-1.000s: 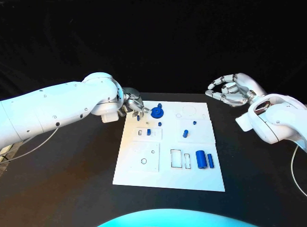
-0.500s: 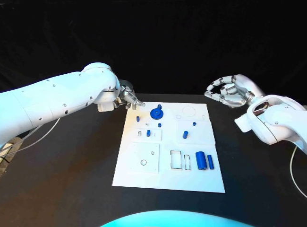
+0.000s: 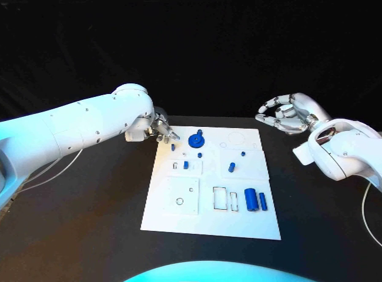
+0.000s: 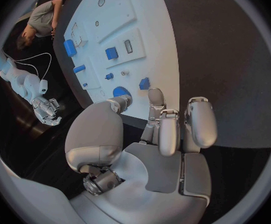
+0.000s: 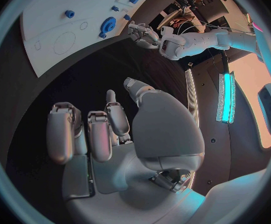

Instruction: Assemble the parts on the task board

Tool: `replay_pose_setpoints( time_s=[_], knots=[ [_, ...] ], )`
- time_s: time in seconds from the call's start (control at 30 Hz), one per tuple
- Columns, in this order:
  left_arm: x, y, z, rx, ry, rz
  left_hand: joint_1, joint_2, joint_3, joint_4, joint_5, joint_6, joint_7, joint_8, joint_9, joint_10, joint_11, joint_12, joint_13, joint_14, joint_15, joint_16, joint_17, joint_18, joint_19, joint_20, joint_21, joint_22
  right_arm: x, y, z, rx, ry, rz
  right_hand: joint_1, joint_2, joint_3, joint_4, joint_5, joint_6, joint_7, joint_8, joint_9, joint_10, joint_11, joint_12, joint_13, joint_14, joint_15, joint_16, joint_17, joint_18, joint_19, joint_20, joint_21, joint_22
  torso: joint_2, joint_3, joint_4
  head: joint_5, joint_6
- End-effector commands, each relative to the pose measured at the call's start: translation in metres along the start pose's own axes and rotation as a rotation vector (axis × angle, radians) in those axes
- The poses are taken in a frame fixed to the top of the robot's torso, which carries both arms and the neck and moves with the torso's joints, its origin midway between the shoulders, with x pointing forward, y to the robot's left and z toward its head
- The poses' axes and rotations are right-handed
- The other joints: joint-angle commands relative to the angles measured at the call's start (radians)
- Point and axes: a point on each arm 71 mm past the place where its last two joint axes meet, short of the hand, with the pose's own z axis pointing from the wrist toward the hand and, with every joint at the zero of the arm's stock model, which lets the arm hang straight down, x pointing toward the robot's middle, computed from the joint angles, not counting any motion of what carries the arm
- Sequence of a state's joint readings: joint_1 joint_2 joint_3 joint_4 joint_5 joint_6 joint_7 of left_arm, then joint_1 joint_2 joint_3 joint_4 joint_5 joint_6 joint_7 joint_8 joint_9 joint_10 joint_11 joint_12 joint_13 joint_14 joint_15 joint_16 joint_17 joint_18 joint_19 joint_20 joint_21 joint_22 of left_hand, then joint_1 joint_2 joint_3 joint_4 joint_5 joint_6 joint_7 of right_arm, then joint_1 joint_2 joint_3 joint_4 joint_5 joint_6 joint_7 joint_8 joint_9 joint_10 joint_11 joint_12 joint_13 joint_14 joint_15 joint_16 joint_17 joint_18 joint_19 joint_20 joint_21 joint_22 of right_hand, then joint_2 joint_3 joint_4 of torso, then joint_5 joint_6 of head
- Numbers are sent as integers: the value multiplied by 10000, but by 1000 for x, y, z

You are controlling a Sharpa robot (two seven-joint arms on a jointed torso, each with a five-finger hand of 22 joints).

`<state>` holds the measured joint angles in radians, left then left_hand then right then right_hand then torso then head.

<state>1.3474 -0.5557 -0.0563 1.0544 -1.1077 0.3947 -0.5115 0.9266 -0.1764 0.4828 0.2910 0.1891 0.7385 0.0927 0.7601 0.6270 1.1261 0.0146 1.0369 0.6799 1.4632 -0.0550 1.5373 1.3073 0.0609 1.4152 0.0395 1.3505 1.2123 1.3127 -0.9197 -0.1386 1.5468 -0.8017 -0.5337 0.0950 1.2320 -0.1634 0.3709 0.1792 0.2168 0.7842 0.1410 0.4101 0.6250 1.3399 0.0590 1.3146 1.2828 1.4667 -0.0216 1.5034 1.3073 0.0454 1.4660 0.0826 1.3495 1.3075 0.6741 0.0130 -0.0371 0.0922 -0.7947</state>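
Task board (image 3: 210, 220) lies flat mid-table, white on the black table (image 3: 89, 235).
Left robot hand (image 3: 162, 128) hovers at the board's far left corner, fingers loosely apart and holding nothing; right robot hand (image 3: 288, 113) hangs off the far right corner, fingers curled in, empty (well apart from the parts). Blue gear-like disc (image 3: 196, 140) sits near the far edge; two blue cylinders (image 3: 255, 200) lie side by side nearer.

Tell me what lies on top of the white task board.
On the task board lie small blue parts: a round gear-like piece at the far end and two cylinders near the right edge. Nothing visibly covers the board.
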Motion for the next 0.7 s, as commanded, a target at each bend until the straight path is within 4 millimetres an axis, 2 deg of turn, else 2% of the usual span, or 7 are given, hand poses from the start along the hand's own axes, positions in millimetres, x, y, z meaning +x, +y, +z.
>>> replay_pose_setpoints(
  time_s=[0.03,0.47,0.7],
  knots=[
    [3,-2,3,118,222,54,-50,67,-73,10,-29,74,-12,-49,-13,28,17,7,-2,935,66,55,2247,141,36,47,60,17,2,1,0,-116,147,-27,-106,8,10,60,30,-46,-8,56,5,-13,-36,-31,-3,673,1,-47,1075,181,52,-35,-66,56,0,9,10,-27,-19],
    [11,-2,11,60,471,-113,91,189,-153,-24,-8,106,-12,-80,-59,47,17,48,23,956,65,99,2305,124,73,46,114,103,3,1,0,-124,169,-16,-106,8,10,60,30,-46,-8,56,5,-13,-36,-31,-3,673,1,-47,1075,181,52,-35,-66,56,-10,14,3,-21,-56],
    [13,-1,13,38,525,-187,418,368,-220,-50,25,164,-13,-101,-115,49,15,80,13,960,66,108,2317,118,84,50,139,144,3,2,1,-128,177,-10,-100,22,17,70,39,-53,-10,70,3,-7,-39,-26,-1,673,-2,-52,1068,180,56,-39,-68,58,-13,23,13,-23,-66]
  ],
)
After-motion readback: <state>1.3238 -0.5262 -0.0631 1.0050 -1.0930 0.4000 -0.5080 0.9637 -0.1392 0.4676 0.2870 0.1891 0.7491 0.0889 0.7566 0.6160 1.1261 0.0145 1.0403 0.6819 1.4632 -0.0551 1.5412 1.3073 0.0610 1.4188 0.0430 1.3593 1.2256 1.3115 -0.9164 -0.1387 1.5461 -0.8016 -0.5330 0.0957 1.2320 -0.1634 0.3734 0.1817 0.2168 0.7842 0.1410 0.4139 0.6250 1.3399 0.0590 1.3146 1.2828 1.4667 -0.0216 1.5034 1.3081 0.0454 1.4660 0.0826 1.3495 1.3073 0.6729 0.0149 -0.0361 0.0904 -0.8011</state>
